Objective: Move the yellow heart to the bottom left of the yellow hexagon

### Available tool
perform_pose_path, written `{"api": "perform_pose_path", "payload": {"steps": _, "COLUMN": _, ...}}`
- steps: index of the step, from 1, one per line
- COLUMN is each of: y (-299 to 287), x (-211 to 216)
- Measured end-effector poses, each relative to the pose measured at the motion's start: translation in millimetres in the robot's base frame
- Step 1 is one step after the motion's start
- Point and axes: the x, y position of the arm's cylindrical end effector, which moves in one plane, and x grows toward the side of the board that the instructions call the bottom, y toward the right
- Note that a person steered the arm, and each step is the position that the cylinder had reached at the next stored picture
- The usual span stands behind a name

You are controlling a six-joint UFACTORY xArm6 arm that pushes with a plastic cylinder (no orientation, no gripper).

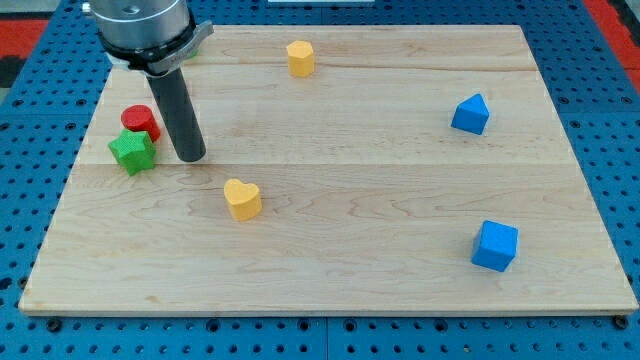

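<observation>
The yellow heart lies on the wooden board at the lower left of the middle. The yellow hexagon sits near the board's top edge, above and a little right of the heart. My tip rests on the board up and to the left of the heart, a short gap away. It stands just right of the green star and is not touching the heart.
A red cylinder sits just above the green star at the view's left. A blue block with a peaked top is at the right. A blue cube is at the lower right. The board's edge meets a blue perforated surface.
</observation>
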Motion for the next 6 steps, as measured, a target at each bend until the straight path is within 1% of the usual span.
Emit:
{"api": "perform_pose_path", "payload": {"steps": 1, "y": 3, "x": 18}}
{"api": "perform_pose_path", "payload": {"steps": 2, "y": 7, "x": 82}}
{"api": "perform_pose_path", "payload": {"steps": 3, "y": 41, "x": 99}}
{"api": "perform_pose_path", "payload": {"steps": 4, "y": 74, "x": 82}}
{"api": "perform_pose_path", "payload": {"steps": 6, "y": 86, "x": -1}}
